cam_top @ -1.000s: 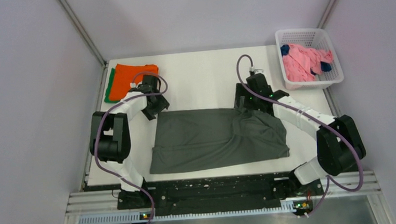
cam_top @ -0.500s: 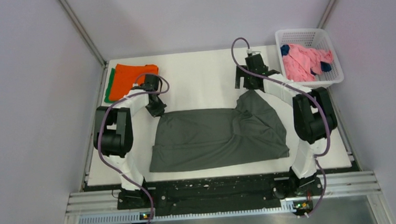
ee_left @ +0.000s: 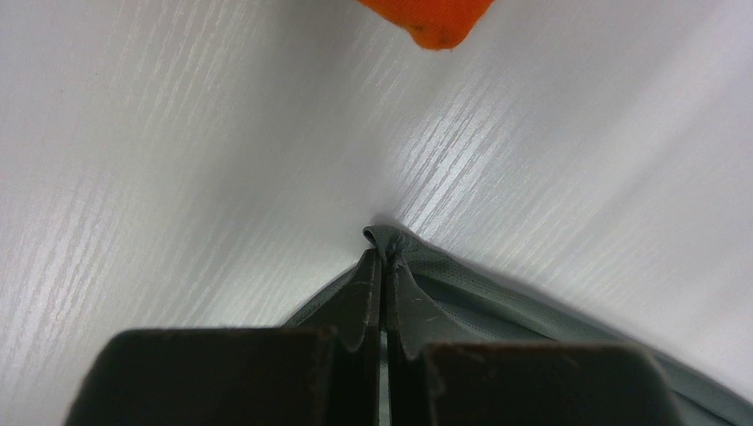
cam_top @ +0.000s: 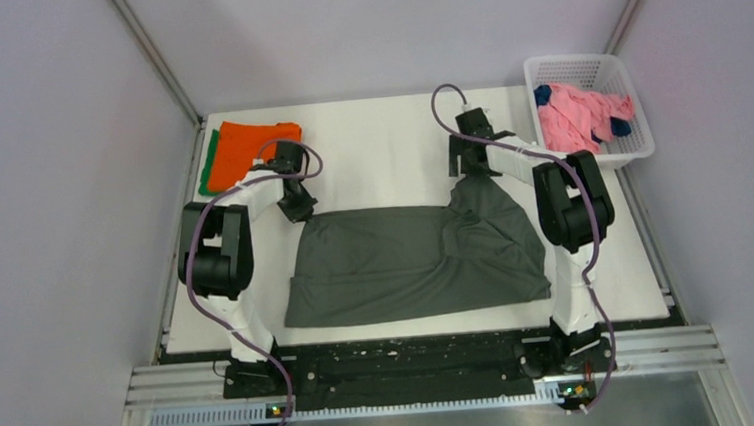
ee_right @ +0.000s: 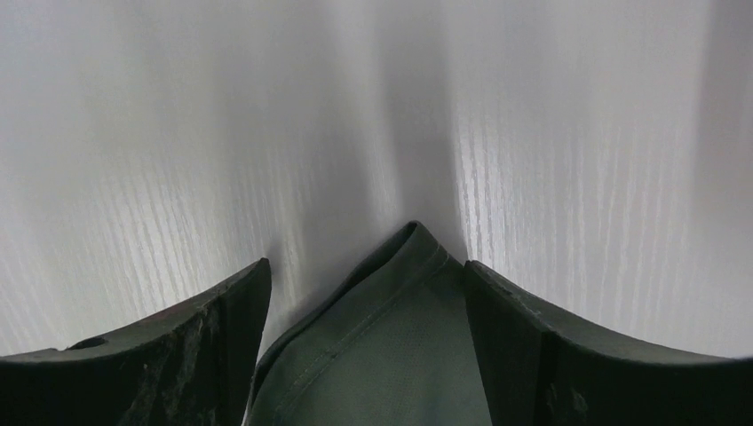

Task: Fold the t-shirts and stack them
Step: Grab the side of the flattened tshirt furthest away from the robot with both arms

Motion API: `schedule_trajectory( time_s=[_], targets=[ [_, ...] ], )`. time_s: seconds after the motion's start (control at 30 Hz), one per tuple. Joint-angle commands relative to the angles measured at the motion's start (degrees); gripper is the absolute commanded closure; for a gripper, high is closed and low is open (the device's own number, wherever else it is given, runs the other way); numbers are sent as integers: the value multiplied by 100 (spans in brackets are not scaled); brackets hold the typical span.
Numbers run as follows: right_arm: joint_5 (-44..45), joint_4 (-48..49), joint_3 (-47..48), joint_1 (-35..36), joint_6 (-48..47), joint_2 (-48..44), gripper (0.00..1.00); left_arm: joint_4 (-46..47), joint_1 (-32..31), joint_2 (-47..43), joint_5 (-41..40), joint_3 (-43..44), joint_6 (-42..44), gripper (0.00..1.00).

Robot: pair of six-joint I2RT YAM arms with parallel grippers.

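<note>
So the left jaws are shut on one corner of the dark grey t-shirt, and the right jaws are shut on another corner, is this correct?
Not quite. The right jaws stand open, with a corner of the dark grey t-shirt lying between them, not pinched; the right wrist view shows this. The left jaws are indeed shut on their corner.

Top external: is looking steeply down from high behind the arm bases, far off, taking in the whole white table (cam_top: pixel 387 132).
Left wrist: is peering along the left gripper (ee_left: pixel 382 257), very near the tabletop, catching a dark olive-grey t-shirt (ee_left: pixel 471 293) corner and an orange t-shirt (ee_left: pixel 435 22) tip.
Right wrist: is staring past the right gripper (ee_right: pixel 366 263), equally close, at another corner.
Shared: all three are showing that grey shirt on the table.
</note>
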Motion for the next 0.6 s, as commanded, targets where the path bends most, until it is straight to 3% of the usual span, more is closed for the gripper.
schedule_trajectory(
  time_s=[0.0,0.13,0.3,0.4,0.57],
  targets=[
    [463,-87,-225,-27,165,-273,24,-30,9,-281,-90,-89,28,100],
    [535,-27,-441,-32,205,-392,32,7,9,-335,-85,-150,28,100],
    [510,34,-546,-25,363,-418,57,3,9,-337,-82,-145,25,100],
    [510,122,-568,-25,443,-471,78,12,9,-317,-89,-113,26,100],
    [589,176,-237,-28,264,-508,93,-162,9,-133,-206,300,100,100]
  ],
)
